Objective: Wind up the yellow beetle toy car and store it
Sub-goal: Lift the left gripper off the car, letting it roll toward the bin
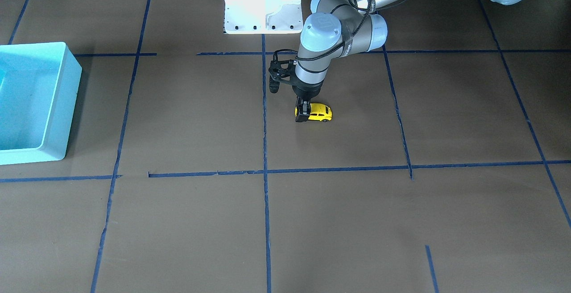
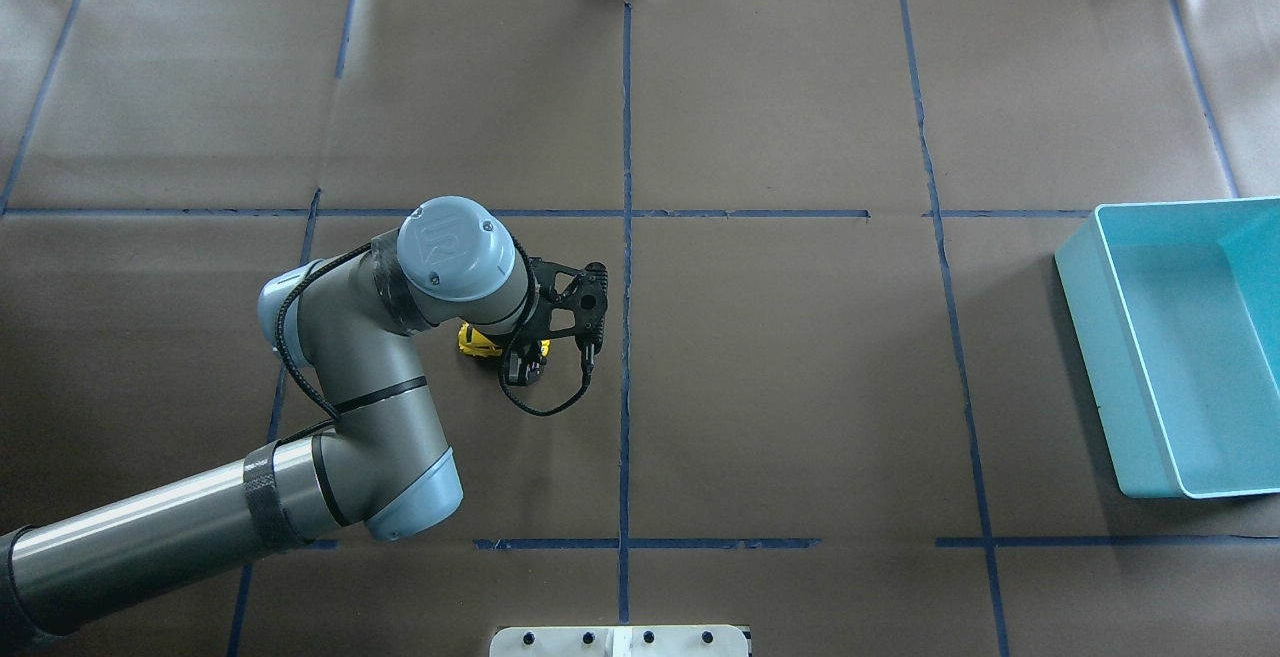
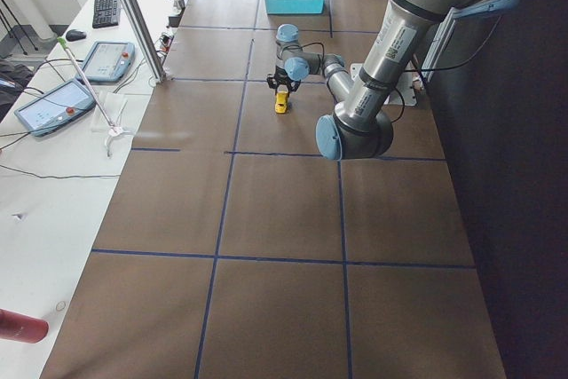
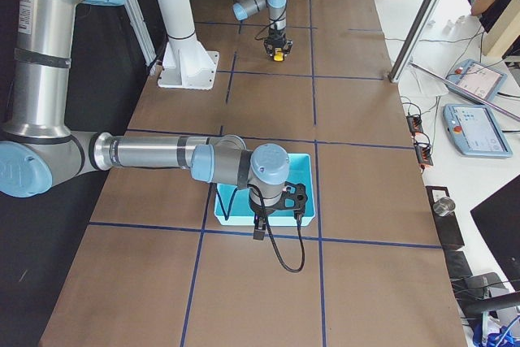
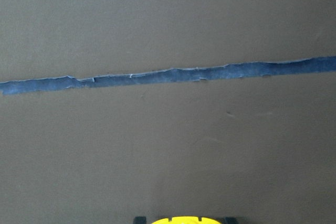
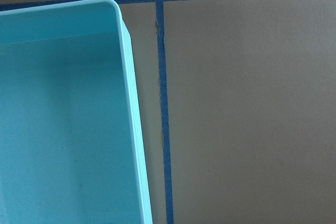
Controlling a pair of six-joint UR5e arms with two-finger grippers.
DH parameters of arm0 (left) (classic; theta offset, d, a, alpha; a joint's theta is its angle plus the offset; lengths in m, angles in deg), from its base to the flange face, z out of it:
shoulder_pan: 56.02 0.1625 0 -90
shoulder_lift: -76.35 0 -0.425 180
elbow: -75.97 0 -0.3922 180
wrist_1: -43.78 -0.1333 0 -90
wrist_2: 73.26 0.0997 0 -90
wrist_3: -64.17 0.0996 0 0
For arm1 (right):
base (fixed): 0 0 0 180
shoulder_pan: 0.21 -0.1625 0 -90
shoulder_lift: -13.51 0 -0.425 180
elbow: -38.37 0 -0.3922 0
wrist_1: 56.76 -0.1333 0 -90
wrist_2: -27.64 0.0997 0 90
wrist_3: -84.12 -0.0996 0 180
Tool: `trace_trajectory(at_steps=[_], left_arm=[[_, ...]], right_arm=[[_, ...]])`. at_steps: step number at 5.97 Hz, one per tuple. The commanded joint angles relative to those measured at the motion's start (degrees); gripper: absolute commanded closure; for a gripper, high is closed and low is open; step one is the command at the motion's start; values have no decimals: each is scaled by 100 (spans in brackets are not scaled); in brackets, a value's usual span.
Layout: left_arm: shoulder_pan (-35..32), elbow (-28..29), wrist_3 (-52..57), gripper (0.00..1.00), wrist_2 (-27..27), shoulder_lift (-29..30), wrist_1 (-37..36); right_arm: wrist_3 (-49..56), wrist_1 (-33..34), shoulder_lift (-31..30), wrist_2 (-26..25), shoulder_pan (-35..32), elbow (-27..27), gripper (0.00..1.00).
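Now: left gripper looks clamped on tiny yellow Beetle-shaped toy car, frame ctr.
Keep wheels down w/ light pressure, pull back straight, no tilt.

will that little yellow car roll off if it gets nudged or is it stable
Likely to roll: the yellow beetle toy car stands on small wheels on the flat table. Probably light and stiff, being tiny with a glossy shell. Its rounded body may slip between the fingers.
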Motion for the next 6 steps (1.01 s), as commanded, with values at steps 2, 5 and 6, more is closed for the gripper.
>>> trace_trajectory(at_steps=[2,5,6], left_arm=[[-121,-20,141,0,-163,-13,15],[-208,-28,150,0,-225,-22,-2],[-365,-63,158,0,-251,-48,-3]], right_arm=[[0,0,0,2,-9,-10,0],[0,0,0,2,-9,-10,0],[0,0,0,2,0,-10,0]])
